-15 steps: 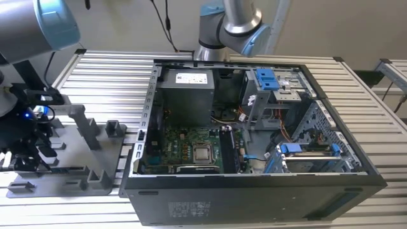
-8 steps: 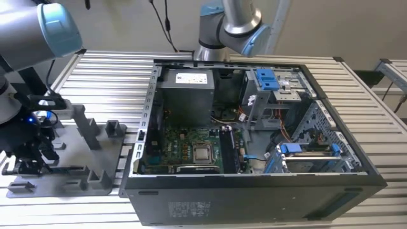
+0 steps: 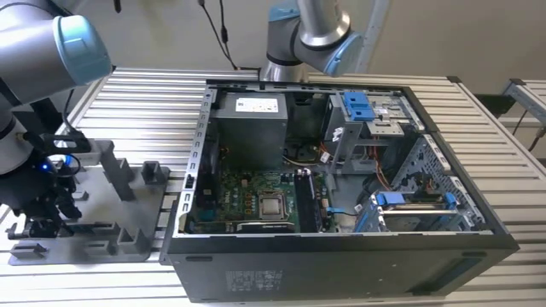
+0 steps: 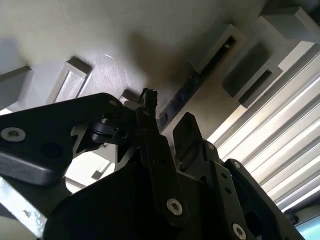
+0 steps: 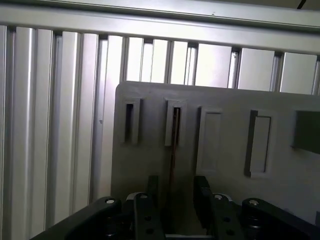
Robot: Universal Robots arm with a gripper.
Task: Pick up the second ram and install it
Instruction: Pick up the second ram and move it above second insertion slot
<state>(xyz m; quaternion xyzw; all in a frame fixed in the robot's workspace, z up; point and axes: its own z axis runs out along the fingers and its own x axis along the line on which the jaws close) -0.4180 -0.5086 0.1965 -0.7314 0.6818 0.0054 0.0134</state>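
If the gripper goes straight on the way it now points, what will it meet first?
Probably the second ram, standing on edge in a slot of the grey fixture, in line with the gap between the open fingers of the gripper. Depth is unclear; the fingers might pass beside it.

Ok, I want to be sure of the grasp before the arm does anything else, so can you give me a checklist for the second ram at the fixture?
1. Is the second ram standing in its slot of the grey fixture? Ok, it is seen edge-on.
2. Does the end effector straddle the ram? Ok, the stick runs between the fingers in the first wrist view.
3. Are the fingers closed on the ram? Not ok, a gap shows on each side.
4. Is the computer case open on top? Ok.
5. Is one of the motherboard slots free? Cannot tell.
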